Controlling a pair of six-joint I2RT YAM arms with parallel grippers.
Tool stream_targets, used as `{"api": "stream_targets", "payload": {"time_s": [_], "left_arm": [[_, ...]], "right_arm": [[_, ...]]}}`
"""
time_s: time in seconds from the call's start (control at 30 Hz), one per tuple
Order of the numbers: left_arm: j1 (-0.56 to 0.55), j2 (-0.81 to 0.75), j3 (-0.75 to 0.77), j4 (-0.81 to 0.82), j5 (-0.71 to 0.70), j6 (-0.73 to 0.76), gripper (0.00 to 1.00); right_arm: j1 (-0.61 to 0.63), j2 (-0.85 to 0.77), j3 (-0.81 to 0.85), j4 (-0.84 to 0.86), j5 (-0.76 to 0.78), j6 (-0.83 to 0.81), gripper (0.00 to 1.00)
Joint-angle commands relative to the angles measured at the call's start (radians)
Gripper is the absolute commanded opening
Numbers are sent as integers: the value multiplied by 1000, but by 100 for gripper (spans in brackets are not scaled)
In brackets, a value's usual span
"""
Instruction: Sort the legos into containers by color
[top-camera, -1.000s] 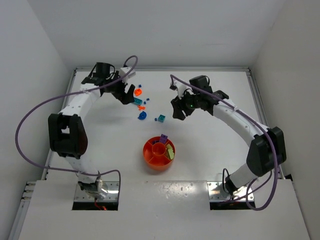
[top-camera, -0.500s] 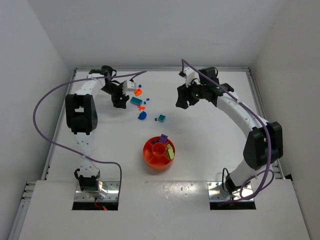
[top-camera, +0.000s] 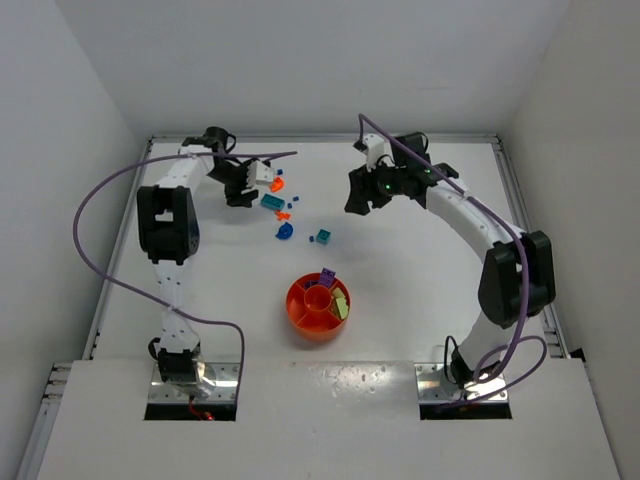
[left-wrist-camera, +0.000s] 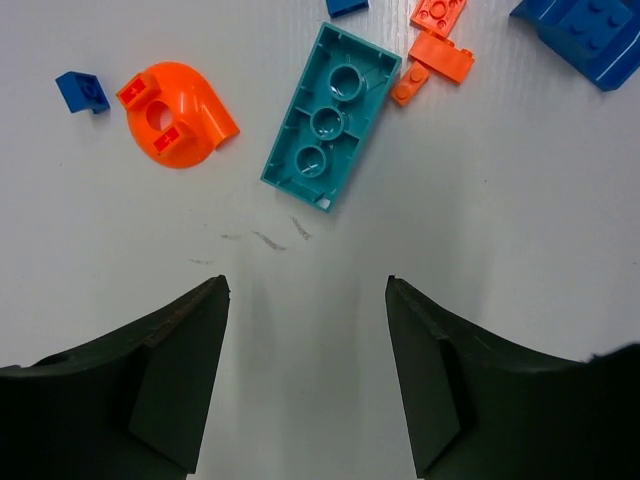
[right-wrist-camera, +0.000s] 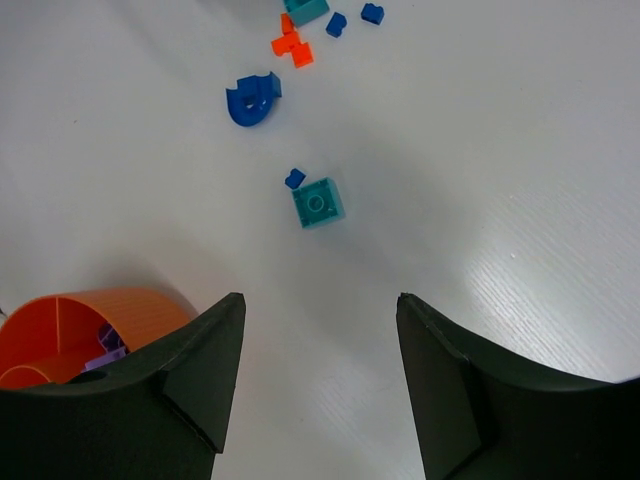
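Note:
The legos lie scattered at the back of the table: a long teal brick (left-wrist-camera: 330, 115), an orange curved piece (left-wrist-camera: 178, 113), small orange bricks (left-wrist-camera: 440, 55), a blue curved piece (right-wrist-camera: 252, 100) and a square teal brick (right-wrist-camera: 318, 203). My left gripper (left-wrist-camera: 307, 285) hovers open just short of the long teal brick (top-camera: 271, 201), with nothing between its fingers. My right gripper (right-wrist-camera: 320, 300) is open and empty, right of the square teal brick (top-camera: 322, 237). The containers are one orange tray (top-camera: 300, 312), holding a purple lego (top-camera: 326, 274).
Tiny blue bricks (left-wrist-camera: 82, 91) (right-wrist-camera: 294, 179) lie among the others, and a large blue piece (left-wrist-camera: 590, 30) shows at the left wrist view's corner. The tray's rim (right-wrist-camera: 90, 300) sits by my right gripper's left finger. Purple cables arc over both arms.
The left arm has lowered toward the table and its gripper has narrowed beside the lego cluster. The right gripper has moved farther back and opened slightly.

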Motion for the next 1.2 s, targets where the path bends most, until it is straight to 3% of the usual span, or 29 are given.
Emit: {"api": "stream_targets", "payload": {"time_s": [0.0,0.33,0.73,1.07,1.17], "left_arm": [[-29,37,52,-5,32,59,69],[-87,114,137,4,75,50,72],[-108,123,104,-8,93,70,72],[-108,123,84,-137,83,145,59],[-108,123,75,-195,60,174,44]], "right_arm": [[-5,-10,24,44,-3,12,63],[-14,-37,-4,35,6,3,63],[-43,-66,-41,35,15,-6,64],[-52,-75,-61,35,-34,14,64],[-62,-75,-61,35,-60,23,64]]}}
